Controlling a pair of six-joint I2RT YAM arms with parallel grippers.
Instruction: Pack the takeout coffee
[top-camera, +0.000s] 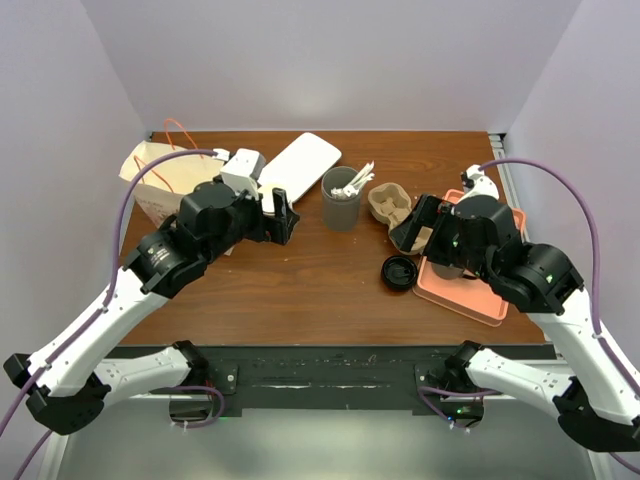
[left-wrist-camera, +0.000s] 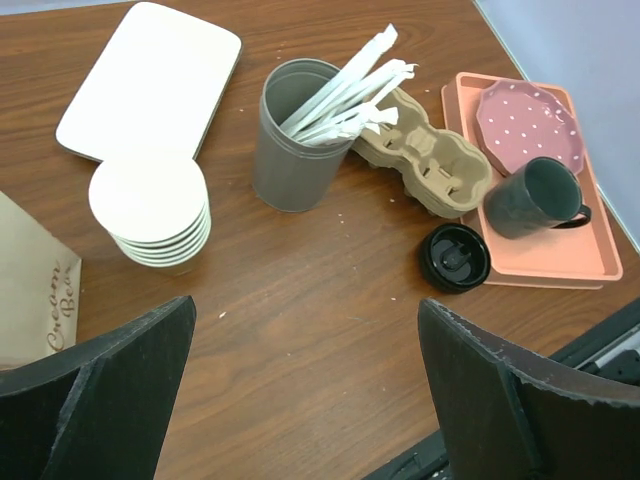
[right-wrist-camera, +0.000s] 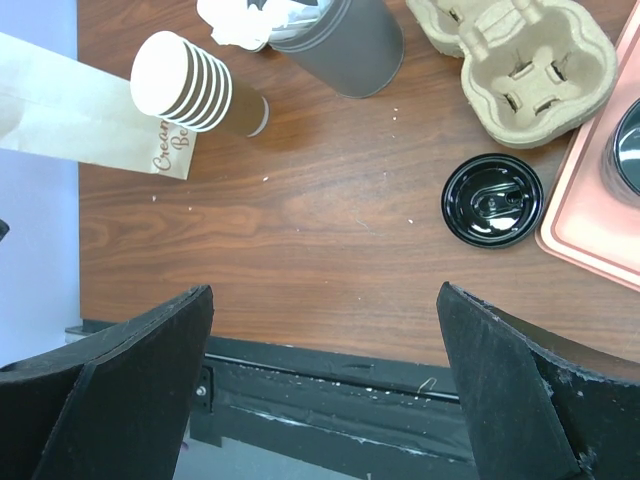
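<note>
Left pincer (left-wrist-camera: 305, 303) and right pincer (right-wrist-camera: 322, 292) both gape wide, holding nothing; the black lid (right-wrist-camera: 493, 200) lies near the counter's (top-camera: 300, 290) front edge, just beside the tray (left-wrist-camera: 545, 268).

Paper bag (left-wrist-camera: 35, 285): script "Cream Bea…", rest cut off.

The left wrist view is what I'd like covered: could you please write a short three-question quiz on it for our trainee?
1. True or false: the black lid lies on the peach tray.
2. The cup holding the white utensils is: A dark grey; B red; C clear glass.
3. Fill in: the left gripper has its jaws ___, with nothing between them.
Key: 1 false, it lies on the table beside the tray; 2 A; 3 open.
</note>
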